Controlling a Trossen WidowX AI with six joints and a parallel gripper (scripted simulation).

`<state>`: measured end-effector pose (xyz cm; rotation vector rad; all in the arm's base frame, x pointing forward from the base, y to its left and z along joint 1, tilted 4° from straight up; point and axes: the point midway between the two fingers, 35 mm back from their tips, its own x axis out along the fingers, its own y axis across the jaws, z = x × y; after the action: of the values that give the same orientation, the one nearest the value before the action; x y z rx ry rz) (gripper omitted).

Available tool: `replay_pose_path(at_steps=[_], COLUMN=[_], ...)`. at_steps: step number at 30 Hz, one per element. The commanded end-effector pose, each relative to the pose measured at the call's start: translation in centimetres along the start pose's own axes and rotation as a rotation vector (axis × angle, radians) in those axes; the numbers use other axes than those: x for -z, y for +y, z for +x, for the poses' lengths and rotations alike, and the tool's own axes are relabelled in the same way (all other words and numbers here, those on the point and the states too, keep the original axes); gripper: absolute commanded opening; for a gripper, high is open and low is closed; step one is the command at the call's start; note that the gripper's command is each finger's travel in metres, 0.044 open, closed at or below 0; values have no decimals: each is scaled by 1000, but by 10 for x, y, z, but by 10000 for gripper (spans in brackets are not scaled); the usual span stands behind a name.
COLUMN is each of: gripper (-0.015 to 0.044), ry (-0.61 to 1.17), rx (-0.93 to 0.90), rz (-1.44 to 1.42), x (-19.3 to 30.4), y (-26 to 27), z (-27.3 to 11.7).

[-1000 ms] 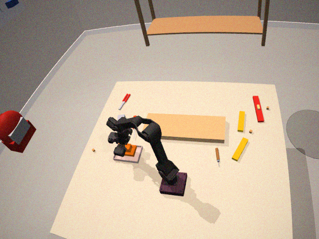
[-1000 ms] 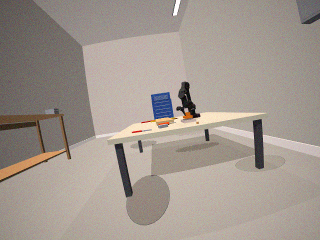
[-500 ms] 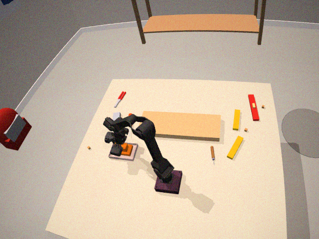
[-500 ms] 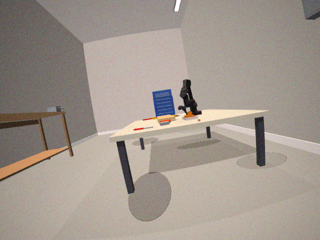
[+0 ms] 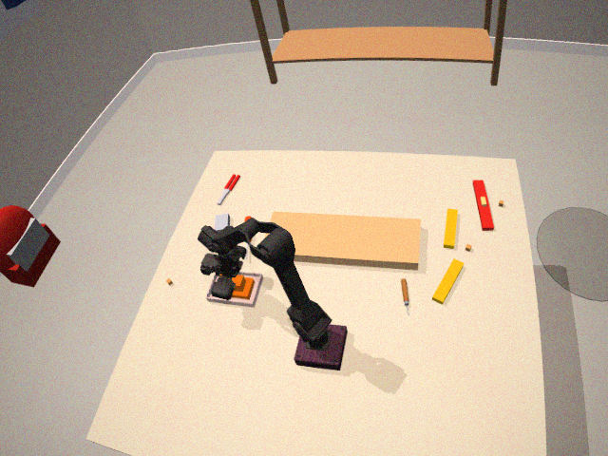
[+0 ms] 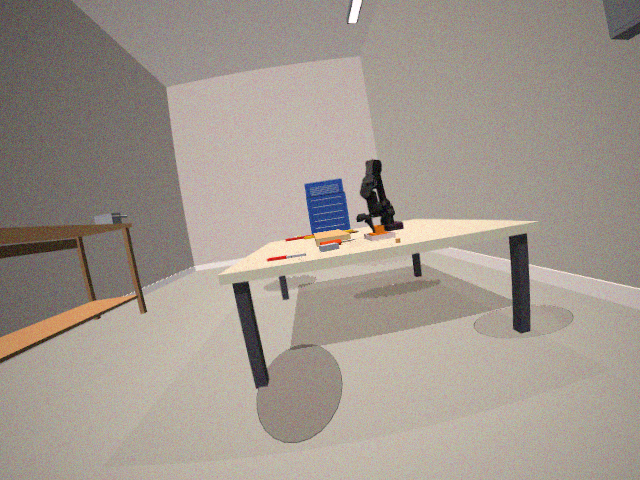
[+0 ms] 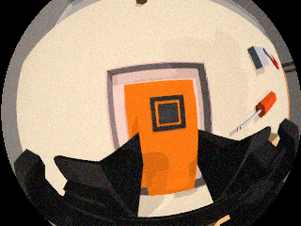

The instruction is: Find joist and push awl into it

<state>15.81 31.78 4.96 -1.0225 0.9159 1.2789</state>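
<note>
Now my gripper (image 5: 230,282) (image 6: 373,229) (image 7: 165,134) is clamped on the orange stud finder (image 5: 243,288) (image 6: 379,228) (image 7: 162,141) down in the tray (image 5: 230,301) (image 6: 371,237) (image 7: 111,94), I think so it can rest there while I use the awl (image 5: 404,292) by the floor panel (image 5: 353,237) (image 6: 332,237).

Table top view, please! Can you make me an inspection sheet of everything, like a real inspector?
Surface: cream table, no damage seen.
Job's things: orange stud finder in or just above the tray, can't tell; awl lying right of the tray in the top view; panel, no hole seen.
Clutter: red level, grey block, orange-handled tool, among others.
Grippers: pincer shut on the stud finder.
Cables: nothing seen.
Surroundings: wooden bench, blue upright panel.
</note>
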Motion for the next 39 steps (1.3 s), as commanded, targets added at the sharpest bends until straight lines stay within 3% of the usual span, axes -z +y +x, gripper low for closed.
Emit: replay_pose_path(at_steps=[1, 5, 9, 14, 21, 31, 39], gripper=[236, 341, 440, 440, 440, 440, 440], ry=[0, 0, -1, -1, 13, 110, 202], rx=[0, 0, 0, -1, 25, 135, 180], rz=[0, 0, 0, 0, 65, 389, 668], x=[0, -1, -13, -26, -6, 117, 245], y=[0, 0, -2, 0, -32, -147, -187], z=[0, -2, -33, -90, -76, -88, -112])
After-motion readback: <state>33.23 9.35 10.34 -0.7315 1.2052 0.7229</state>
